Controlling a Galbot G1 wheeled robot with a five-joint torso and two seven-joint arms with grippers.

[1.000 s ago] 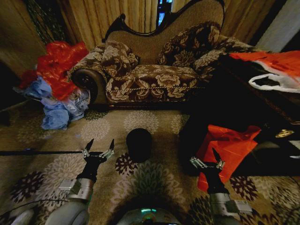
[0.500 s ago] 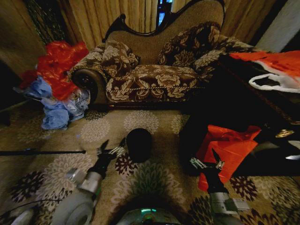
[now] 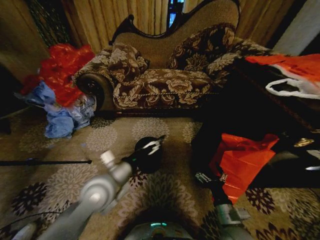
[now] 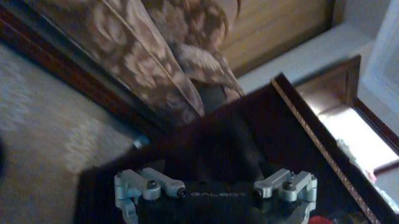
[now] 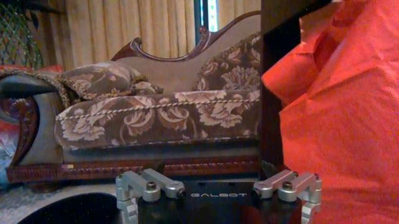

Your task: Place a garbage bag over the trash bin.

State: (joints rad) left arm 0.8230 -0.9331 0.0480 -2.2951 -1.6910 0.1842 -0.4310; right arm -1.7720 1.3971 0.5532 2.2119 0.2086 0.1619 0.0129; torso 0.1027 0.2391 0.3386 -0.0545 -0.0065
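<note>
The trash bin, a small matte black cylinder, stands on the patterned carpet in front of the sofa. My left gripper is open and reaches over the bin's rim from the left. The garbage bag, crinkly red plastic, hangs down the side of a dark table on the right. My right gripper is open and empty, low beside the bag's lower left corner and short of touching it. The right wrist view has the garbage bag close by on one side.
A floral sofa stands behind the bin. A heap of red and blue bags lies at its left end. The dark table carries a red-orange sheet and a white bag. A thin black rod lies on the carpet at left.
My left arm has swung right and forward, bringing its gripper from the open carpet to the bin's rim. The right gripper has moved down and stays by the bag.
</note>
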